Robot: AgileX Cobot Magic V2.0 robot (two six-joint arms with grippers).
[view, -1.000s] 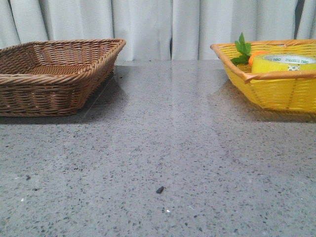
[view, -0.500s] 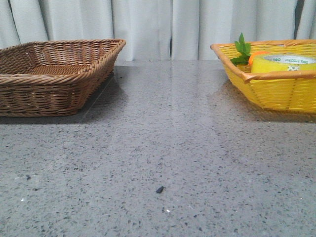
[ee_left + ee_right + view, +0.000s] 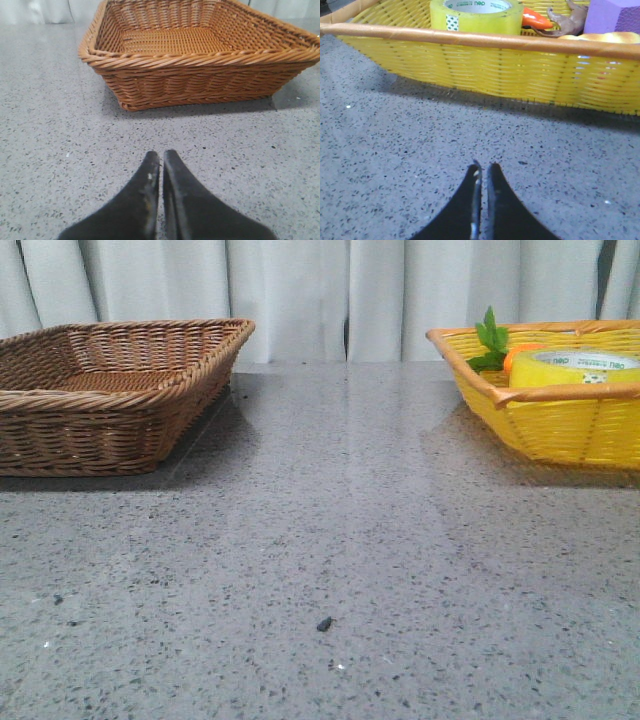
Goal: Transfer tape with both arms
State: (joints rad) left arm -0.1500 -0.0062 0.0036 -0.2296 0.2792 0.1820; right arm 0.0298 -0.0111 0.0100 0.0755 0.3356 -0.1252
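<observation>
nothing has moved; tape [image 3: 476, 16] core reads "deli" in yellow basket [image 3: 520, 67].

Lighting even, bright, diffuse across all three views; no harsh glare. Front view: soft sheen on table [image 3: 330, 500] toward far edge, faint pale reflection of curtain [image 3: 300, 295]. Brown basket [image 3: 110, 390] casts soft shadow on its right side; yellow basket [image 3: 560, 410] casts shadow beneath and toward centre. Wrist views: black fingers [image 3: 145, 200] soft, out of focus at close range; baskets beyond reasonably sharp. Slight grain overall
</observation>
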